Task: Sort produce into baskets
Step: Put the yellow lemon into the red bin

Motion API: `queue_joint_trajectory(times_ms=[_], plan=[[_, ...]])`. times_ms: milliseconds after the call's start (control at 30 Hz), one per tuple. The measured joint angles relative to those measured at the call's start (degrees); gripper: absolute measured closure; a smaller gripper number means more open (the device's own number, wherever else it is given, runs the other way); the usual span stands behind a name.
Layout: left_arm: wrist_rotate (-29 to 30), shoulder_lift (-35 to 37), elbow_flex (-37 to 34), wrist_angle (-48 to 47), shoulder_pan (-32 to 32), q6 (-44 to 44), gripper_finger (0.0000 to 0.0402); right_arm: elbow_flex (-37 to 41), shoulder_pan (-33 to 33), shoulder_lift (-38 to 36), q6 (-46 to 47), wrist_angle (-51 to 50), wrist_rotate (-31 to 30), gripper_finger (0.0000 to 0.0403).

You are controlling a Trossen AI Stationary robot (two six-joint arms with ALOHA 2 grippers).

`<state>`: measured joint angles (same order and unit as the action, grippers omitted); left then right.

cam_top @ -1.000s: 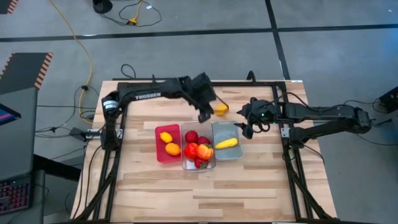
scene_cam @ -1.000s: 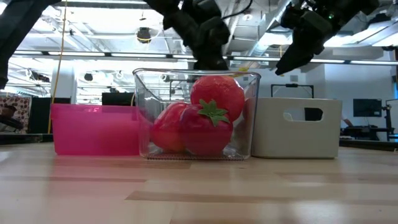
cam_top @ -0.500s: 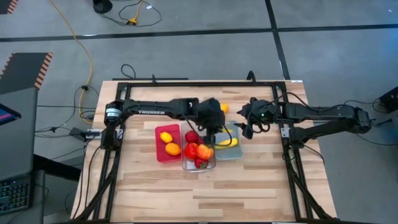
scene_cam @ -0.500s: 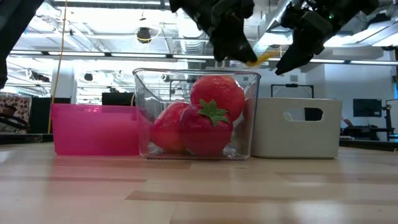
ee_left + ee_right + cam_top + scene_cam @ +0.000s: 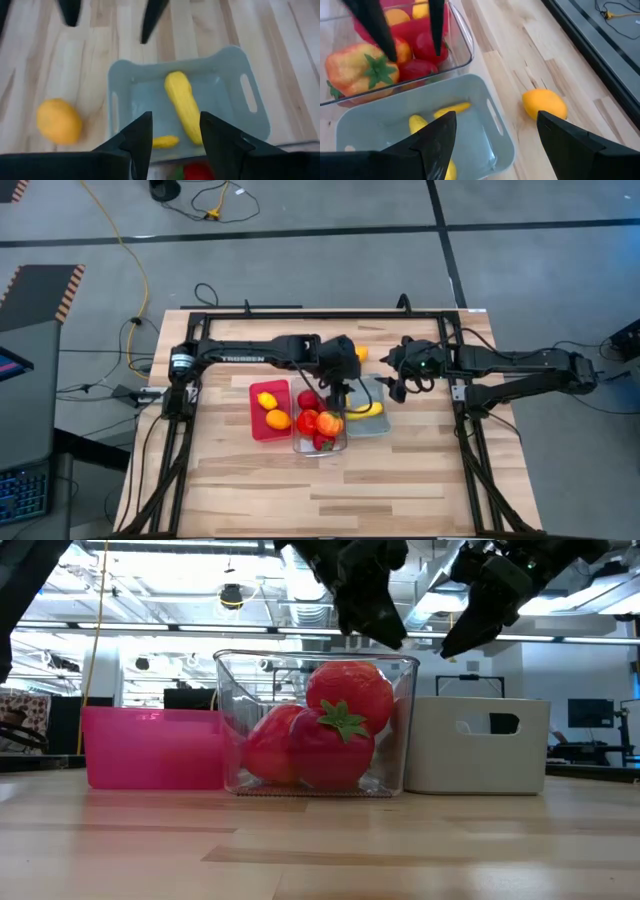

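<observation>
My left gripper (image 5: 340,387) hangs open and empty above the pale blue bin (image 5: 227,65); it also shows in the low view (image 5: 385,632). In that bin lie a long yellow piece (image 5: 183,105) and a small yellow piece (image 5: 163,142). My right gripper (image 5: 399,388) hovers open and empty just past the bin's right end, above the table. An orange fruit (image 5: 544,104) lies on the table behind the bins. The clear bin (image 5: 320,442) holds red fruits and the orange-red pepper (image 5: 360,70). The red bin (image 5: 256,412) holds two orange-yellow pieces.
The three bins stand side by side in the table's middle. A black frame (image 5: 320,313) runs along the table's far and side edges. Bare wood lies in front of the bins and to their left.
My left gripper has gone from beside the orange fruit toward the table's near edge and now hangs over the pale blue bin. A small yellow piece that showed at its fingertips half a second ago is gone from them; it now lies in that bin.
</observation>
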<state>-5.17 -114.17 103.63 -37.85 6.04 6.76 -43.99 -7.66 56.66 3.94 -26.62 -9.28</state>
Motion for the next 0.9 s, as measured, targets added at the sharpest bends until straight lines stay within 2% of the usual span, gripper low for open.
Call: queue_joint_trajectory(times_ms=[233, 467, 700, 900], plan=[[0.0, 0.5, 5.4, -10.3, 2.3, 0.0, 0.0255, 0.0, 0.0, 0.0, -0.1, 2.4, 0.0, 0.0096], [-1.5, 4.6, 1.8, -11.8, 4.6, 0.2, 0.0255, 0.0, 0.0, 0.0, -2.4, 2.3, 0.1, 0.006], [-1.7, 11.7, -8.0, -5.2, 6.3, -1.4, 0.0255, 0.0, 0.0, 0.0, -6.2, 4.9, 0.1, 0.0006], [-1.6, 19.4, -20.9, 4.1, 7.2, -4.6, 0.0255, 0.0, 0.0, 0.0, -11.7, 5.6, 0.0, 0.0019]])
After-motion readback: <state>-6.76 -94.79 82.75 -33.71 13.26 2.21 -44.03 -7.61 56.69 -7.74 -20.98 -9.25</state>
